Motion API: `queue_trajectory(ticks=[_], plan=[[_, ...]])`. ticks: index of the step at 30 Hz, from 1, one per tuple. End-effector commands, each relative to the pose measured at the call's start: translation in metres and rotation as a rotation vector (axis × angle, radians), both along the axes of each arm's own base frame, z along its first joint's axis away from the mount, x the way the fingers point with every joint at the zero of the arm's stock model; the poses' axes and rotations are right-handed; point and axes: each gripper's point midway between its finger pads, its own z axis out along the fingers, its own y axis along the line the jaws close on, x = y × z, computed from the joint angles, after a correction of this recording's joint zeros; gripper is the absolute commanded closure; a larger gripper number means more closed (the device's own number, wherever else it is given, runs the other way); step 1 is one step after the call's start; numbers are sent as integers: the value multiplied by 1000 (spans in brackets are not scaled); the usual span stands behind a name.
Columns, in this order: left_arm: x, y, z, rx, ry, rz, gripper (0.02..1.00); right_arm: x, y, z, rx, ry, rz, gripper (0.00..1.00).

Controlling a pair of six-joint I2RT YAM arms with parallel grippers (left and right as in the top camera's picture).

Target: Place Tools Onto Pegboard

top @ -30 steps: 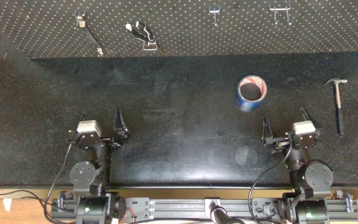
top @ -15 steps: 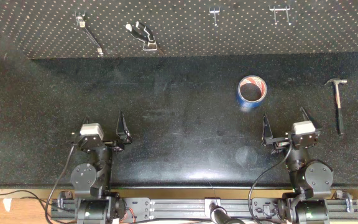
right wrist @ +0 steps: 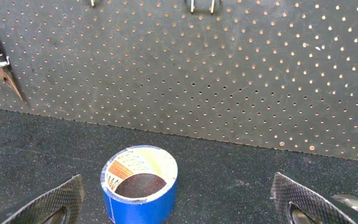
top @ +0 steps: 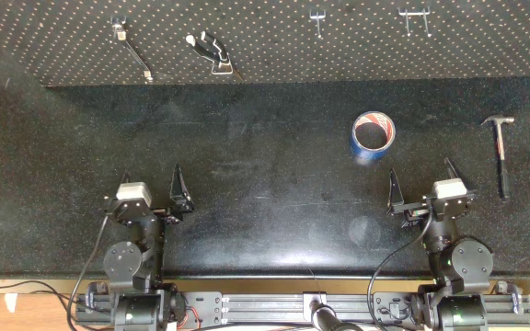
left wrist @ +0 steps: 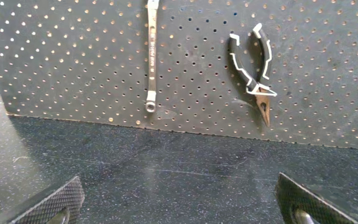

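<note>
**A:** What does the overhead camera give you?

**B:** The pegboard [top: 357, 41] along the far edge and the dark table [top: 265, 193] in front of it. Both arms sit folded low near their bases, wrists aimed at the board. The left gripper [top: 151, 188] and the right gripper [top: 421, 188] each have their fingers spread wide and hold nothing.

**A:** And the tools off the board?

**B:** The blue tape roll [top: 374, 135] rests on the table ahead of the right gripper, hole facing up. The hammer [top: 500, 154] lies flat well to the roll's right. Its head is toward the board and its dark handle toward the arms.

**A:** What do the wrist cameras add?

**B:** The left one faces the board square on. The pliers [left wrist: 253, 68], with black-and-white handles, hang tip down. A slim silver wrench [left wrist: 151, 56] hangs upright well apart from them, ring end lowest. The right one looks into the roll, showing a pale inner wall with an orange patch. It also shows a metal hook [right wrist: 202, 6] on the board above.
</note>
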Motion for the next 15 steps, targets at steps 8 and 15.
queue_trajectory(ticks=[8,15], plan=[[0,-4,-1,0,-1,-23,23,-1,2,-1,-6,0,8,20],[0,-4,-1,0,-1,-23,23,9,0,52,284,-57,-7,20]])
